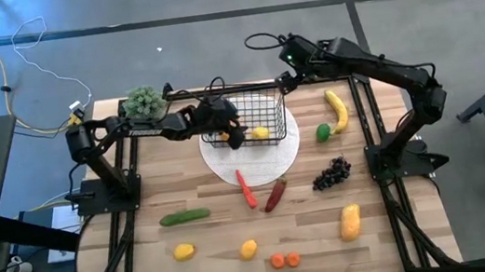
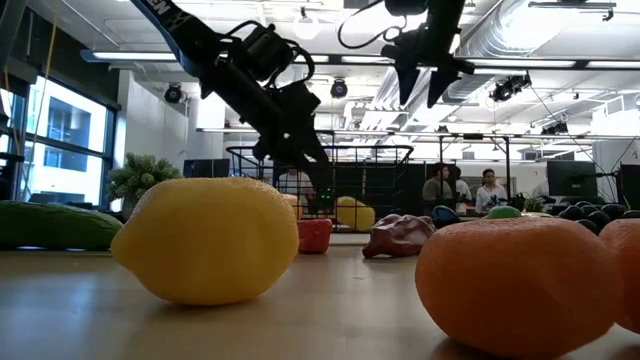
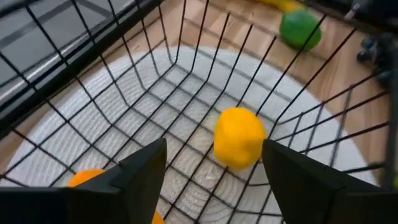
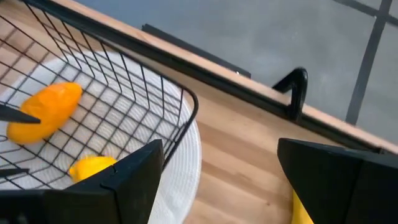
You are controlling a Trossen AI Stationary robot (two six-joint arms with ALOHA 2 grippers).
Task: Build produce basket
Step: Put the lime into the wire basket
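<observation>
The black wire basket (image 1: 257, 115) stands on a round white plate (image 1: 276, 162) near the table's far edge. A yellow lemon (image 3: 239, 137) and an orange fruit (image 4: 47, 111) lie on the basket's floor. My left gripper (image 3: 214, 158) reaches down into the basket from the left, open, with the lemon ahead between its fingers and the orange fruit (image 3: 87, 178) next to one finger. My right gripper (image 1: 285, 81) hangs open above the table by the basket's far right corner, touching nothing. My left gripper is open inside the basket. One finger (image 4: 18, 114) lies right against the orange fruit's end as seen from the right wrist, but I cannot tell whether it touches it.
Loose on the table are a banana (image 1: 338, 109), a green fruit (image 1: 323, 131), grapes (image 1: 332, 174), a mango (image 1: 350, 221), a red chilli (image 1: 246, 189), a cucumber (image 1: 185, 217), two lemons (image 1: 183, 251) and two oranges (image 1: 284, 260). A green plant (image 1: 144, 102) stands at the far left.
</observation>
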